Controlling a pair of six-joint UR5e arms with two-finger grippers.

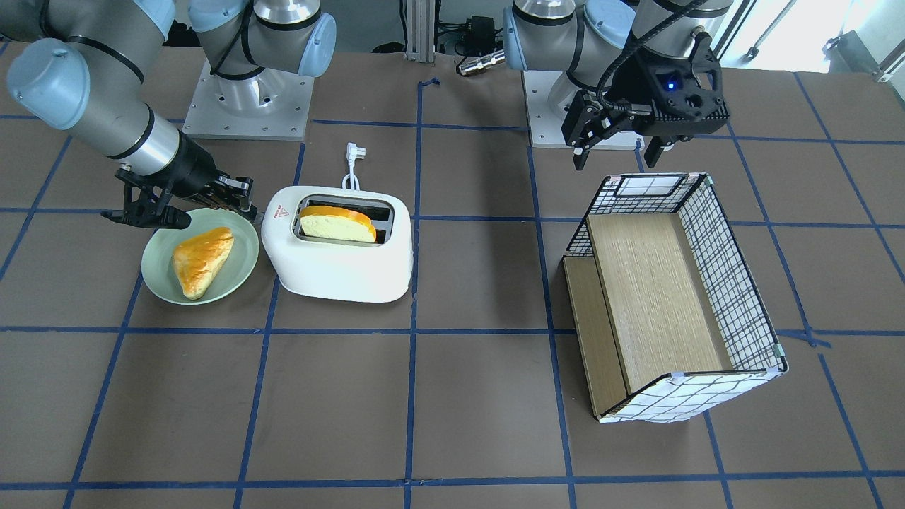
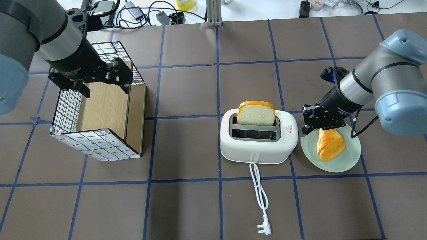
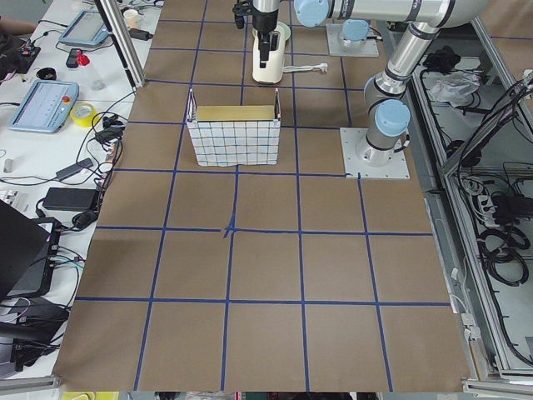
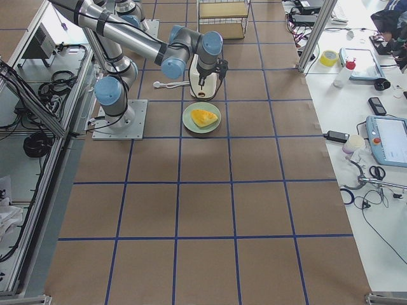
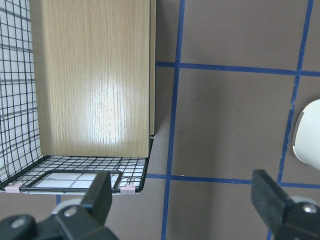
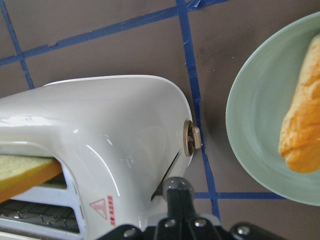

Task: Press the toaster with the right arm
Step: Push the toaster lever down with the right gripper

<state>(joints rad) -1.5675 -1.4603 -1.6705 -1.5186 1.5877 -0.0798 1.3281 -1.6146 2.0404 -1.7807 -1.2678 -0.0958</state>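
Observation:
The white toaster (image 1: pixel 339 265) (image 2: pixel 258 150) stands mid-table with a bread slice (image 1: pixel 336 225) (image 2: pixel 256 115) standing high in one slot. My right gripper (image 1: pixel 237 201) (image 2: pixel 304 129) is shut, its tip at the toaster's end wall beside the plate. In the right wrist view the closed fingertips (image 6: pixel 177 187) sit on the lever slot of the toaster (image 6: pixel 115 125), just below a small round knob (image 6: pixel 191 140); the lever itself is hidden under them. My left gripper (image 1: pixel 615 152) (image 2: pixel 104 87) (image 5: pixel 185 200) hangs open and empty over the basket.
A green plate (image 1: pixel 244 272) (image 2: pixel 348 160) with a triangular bread piece (image 1: pixel 201 258) (image 2: pixel 330 141) lies right beside the toaster under my right wrist. The toaster's cord and plug (image 2: pixel 263 200) trail toward the robot. A wire-grid basket with wooden boards (image 1: pixel 721 268) (image 2: pixel 96 145) stands on my left side.

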